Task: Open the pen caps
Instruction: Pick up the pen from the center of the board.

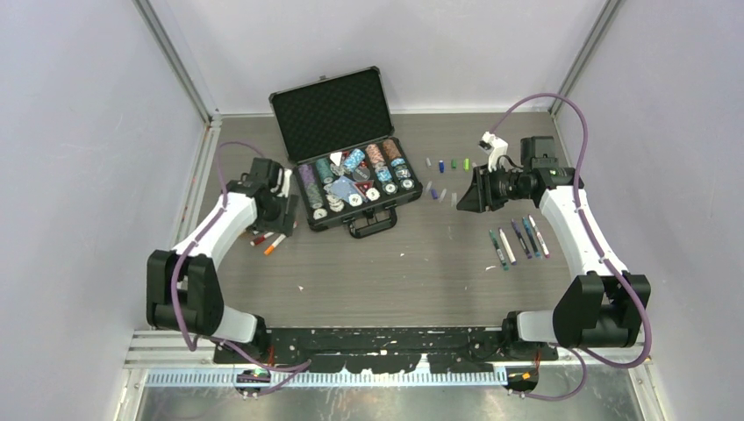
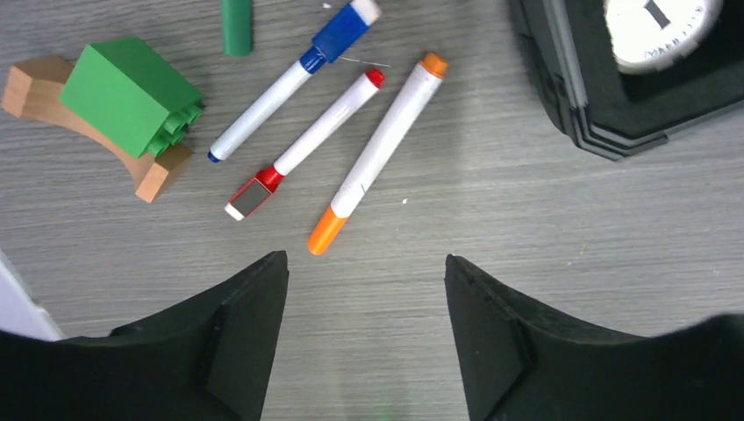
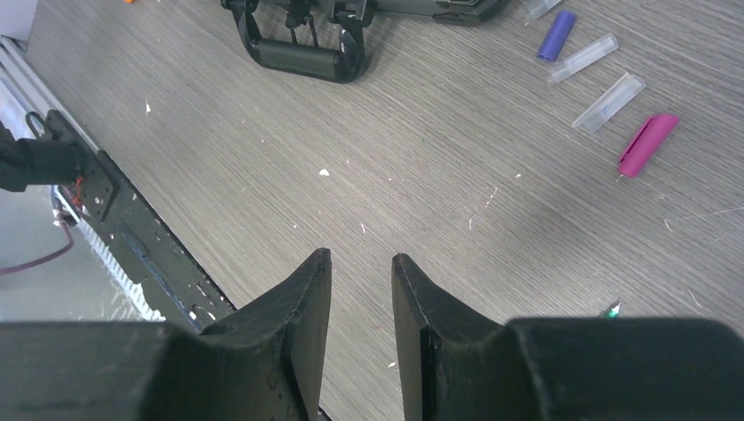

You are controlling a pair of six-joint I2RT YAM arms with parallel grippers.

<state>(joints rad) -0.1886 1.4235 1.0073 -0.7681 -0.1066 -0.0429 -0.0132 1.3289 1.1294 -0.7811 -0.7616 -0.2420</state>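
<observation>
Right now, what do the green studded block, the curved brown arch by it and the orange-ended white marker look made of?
The green studded block: smooth moulded plastic, uniform colour, crisp studs. The curved brown arch: probably unfinished wood, matte with paler cut ends. The orange-ended white marker: plastic, slightly glossy barrel.

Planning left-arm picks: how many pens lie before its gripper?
3: blue pen leftmost, red pen middle, orange pen rightmost; the green object cut off at the top may be a fourth.

open chip case (image 1: 333,114), green block (image 2: 132,92)
</observation>
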